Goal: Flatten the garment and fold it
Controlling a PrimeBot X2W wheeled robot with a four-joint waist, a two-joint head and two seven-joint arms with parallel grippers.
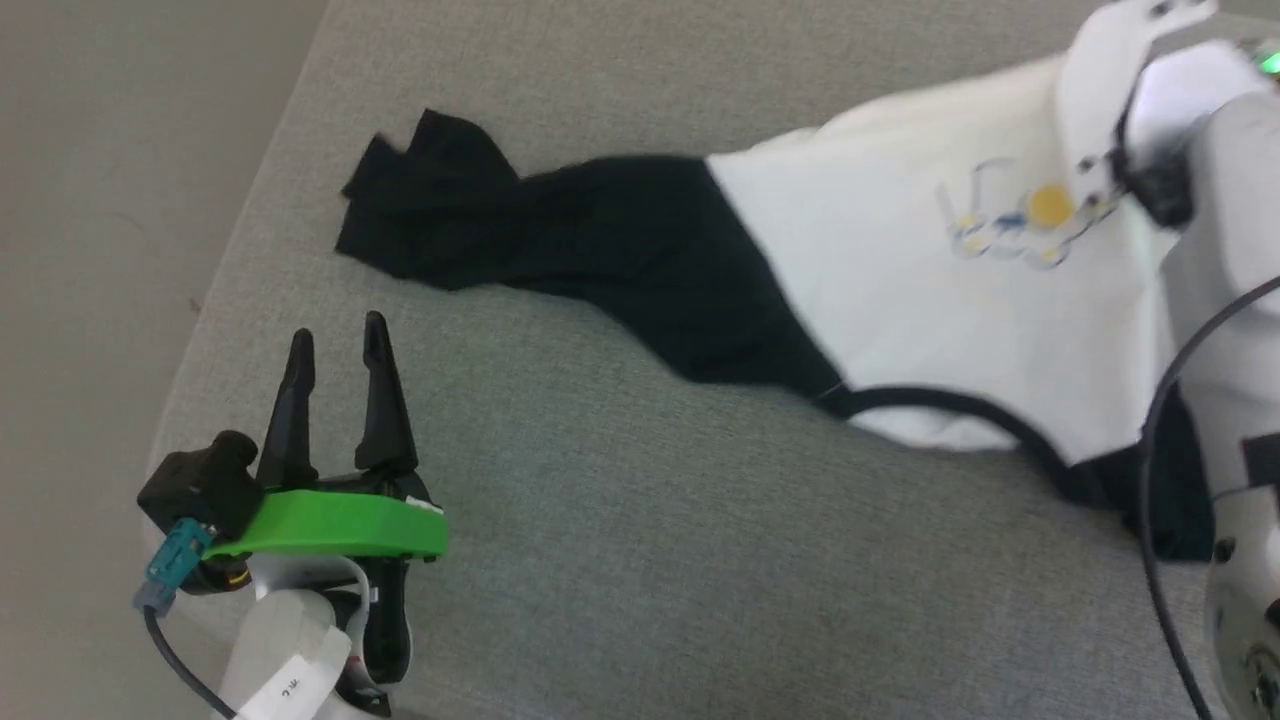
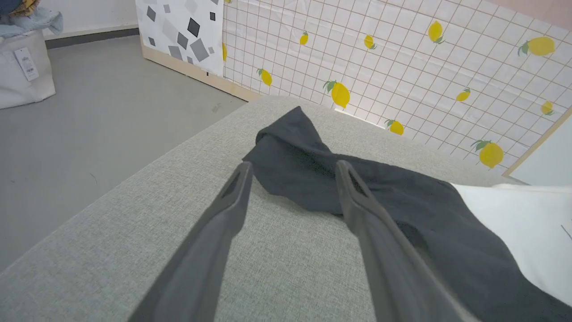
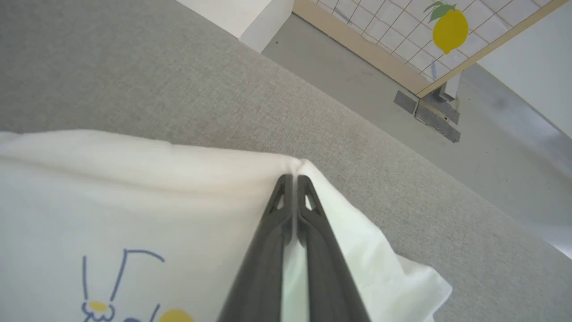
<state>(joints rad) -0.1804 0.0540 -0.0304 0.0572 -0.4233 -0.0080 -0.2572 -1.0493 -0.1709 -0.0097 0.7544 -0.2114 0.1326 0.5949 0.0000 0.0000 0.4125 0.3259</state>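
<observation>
The garment (image 1: 900, 260) lies across the grey cushion (image 1: 600, 560), its white body carrying a small blue and yellow print and a black sleeve (image 1: 480, 215) stretched out to the left. In the right wrist view my right gripper (image 3: 292, 179) is shut on the garment's white edge (image 3: 178, 156), pinching a raised fold between its two fingers. My left gripper (image 1: 335, 345) hovers open near the cushion's front left corner, empty, a short way in front of the sleeve. From the left wrist, the black sleeve (image 2: 308, 165) lies just beyond the spread fingers (image 2: 237, 188).
The cushion's left edge (image 1: 250, 200) drops to grey floor (image 1: 100, 250). A lemon-patterned panel (image 2: 402, 67) stands behind the cushion. A white fabric bin (image 2: 22, 67) sits on the floor at far left. My right arm's pale casing (image 1: 1220, 250) covers the garment's right end.
</observation>
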